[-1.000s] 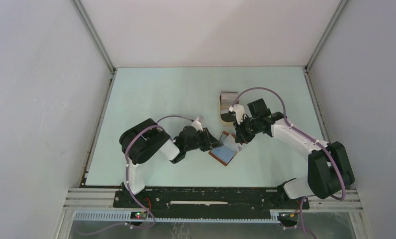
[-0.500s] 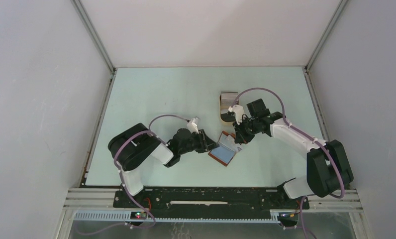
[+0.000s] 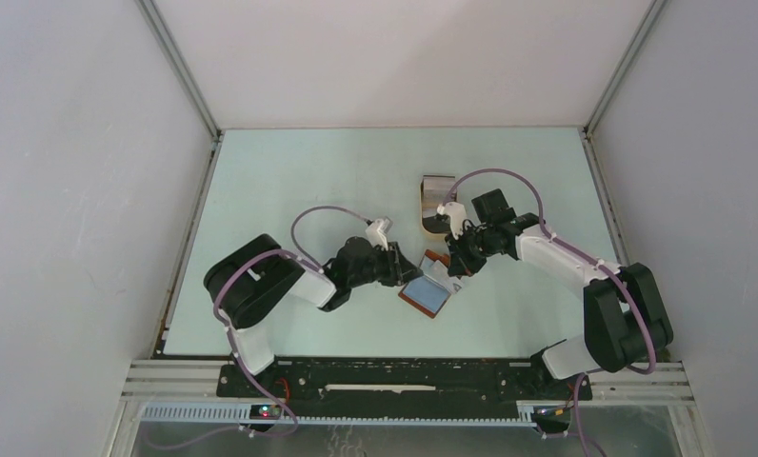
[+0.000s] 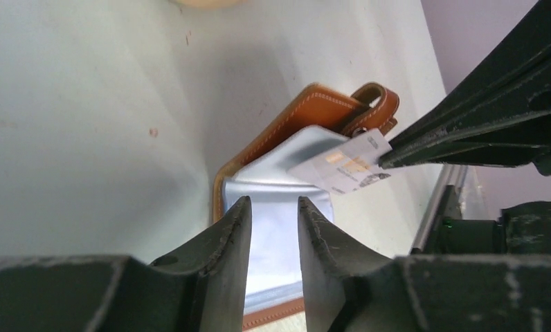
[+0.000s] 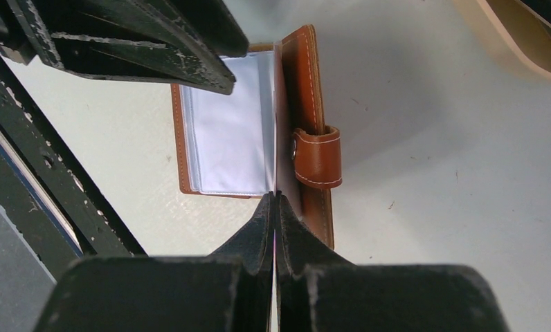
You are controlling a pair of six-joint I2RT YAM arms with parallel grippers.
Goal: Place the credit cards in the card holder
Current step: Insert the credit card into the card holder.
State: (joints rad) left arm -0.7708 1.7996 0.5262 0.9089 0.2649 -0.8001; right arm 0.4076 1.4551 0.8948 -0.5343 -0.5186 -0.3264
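The card holder lies open on the pale green table, near the middle and between the two grippers, with its clear plastic sleeves facing up and its brown leather cover and snap strap on the right side. The right gripper comes in from the far right, its jaws pressed together on a white printed credit card. The card's free end reaches over the sleeves at the fold, but whether it is inside a pocket cannot be told. The left gripper sits low at the holder's left edge with its jaws a little apart, the sleeve showing through the gap. A tan tray lies just beyond the holder, on its far side.
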